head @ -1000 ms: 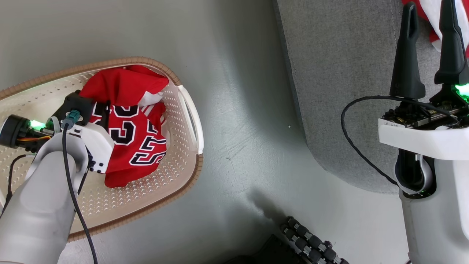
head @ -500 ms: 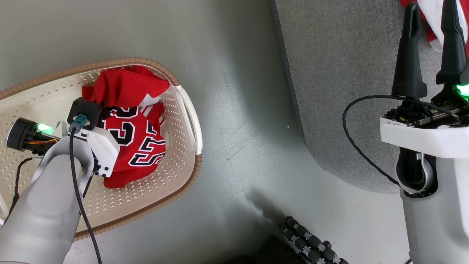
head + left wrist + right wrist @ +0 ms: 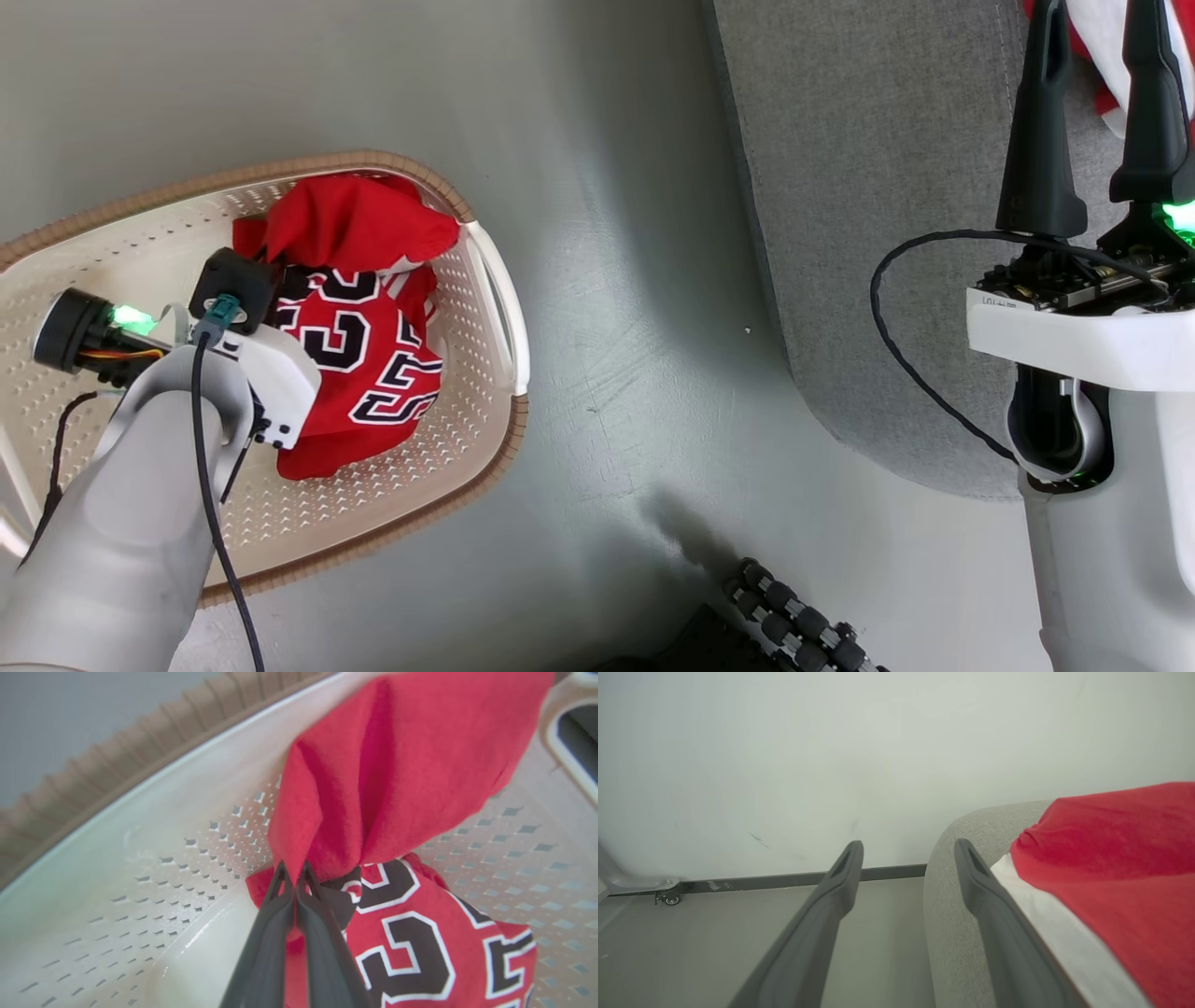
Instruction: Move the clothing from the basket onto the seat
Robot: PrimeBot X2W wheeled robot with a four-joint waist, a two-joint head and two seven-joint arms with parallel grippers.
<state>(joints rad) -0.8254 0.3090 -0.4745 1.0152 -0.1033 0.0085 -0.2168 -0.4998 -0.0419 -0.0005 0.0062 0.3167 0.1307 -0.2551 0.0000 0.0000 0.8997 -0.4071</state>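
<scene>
Open a second before, the left gripper (image 3: 293, 869) now pinched the jersey (image 3: 369, 373), which lay lengthwise from the far rim of the basket (image 3: 471, 420) toward the robot; the right gripper (image 3: 908, 848) stood open.

Crumpled red jersey (image 3: 373, 373) in cream basket (image 3: 453, 439)

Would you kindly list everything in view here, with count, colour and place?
basket: one, cream with brown rim, on the floor at the robot's left.
jersey: one seen, red with black numbers, inside the basket.
garment: one, red and white, on the seat.
seat: one, grey, at the robot's right.
floor: grey-green, under the basket.
wall: white, behind the seat.
caster: one, small, where floor meets wall.
left gripper: dark fingers shut on a fold of the jersey.
right gripper: dark fingers open, empty, by the seat's edge.
</scene>
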